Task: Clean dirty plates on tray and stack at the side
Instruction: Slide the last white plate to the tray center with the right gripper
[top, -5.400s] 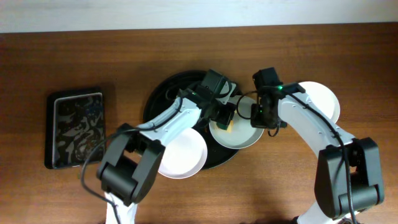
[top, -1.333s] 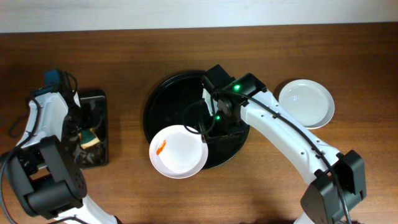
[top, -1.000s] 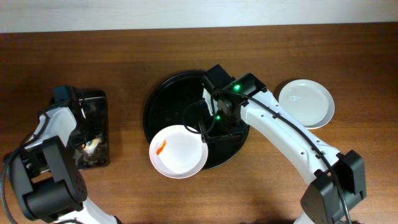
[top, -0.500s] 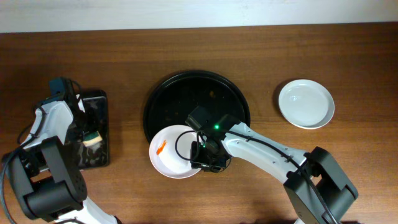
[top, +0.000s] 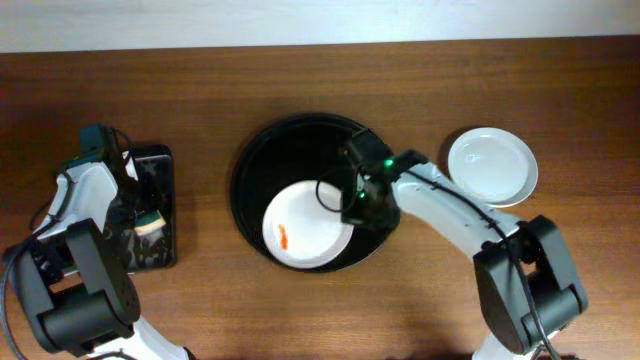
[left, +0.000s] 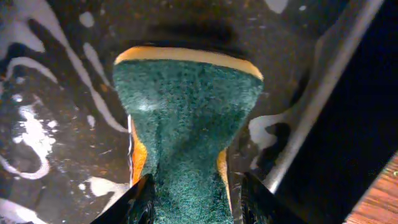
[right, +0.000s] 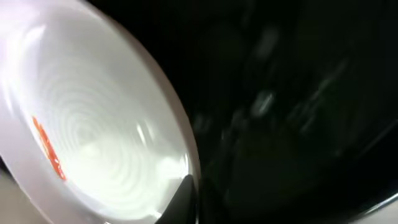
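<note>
R pincer (top: 352, 208) sits at the right rim of the dirty plate (top: 307, 225). It reads as clenched on that rim: in the wrist view one fingertip (right: 182, 194) lies over the edge and the other is hidden, so prob a pinch, not 100% sure. Dirty plate lies inside the black tray (top: 258, 160), toward its lower edge. The orange smear (top: 284, 238) is on the plate's left half, well apart from my pinch.

L pincer (top: 148, 216) is over the sponge tray (top: 160, 165), part open around the sponge (left: 186, 106). Green scour face points at the wrist cam, sides btwn the fingers (left: 142, 200), foamy water below. Side stack (top: 492, 166) rests on the desk (top: 300, 80) right of the tray, apart from it; can't tell how many plates are in it.

My read of the step: R steadies the plate, L brings the sponge across to wipe. To do it well:
- Keep R grip at the very rim so the wipe path to the smear is free.
- Keep the plate over the tray so drips land there, not on the desk.
- Lift L clear of the sponge tray wall before crossing.
- Press lightly w/ the scour face and stroke toward the R pinch, so the plate pushes into the grip and doesn't skid out.
- Check the smear is gone before moving the plate to the side stack.
</note>
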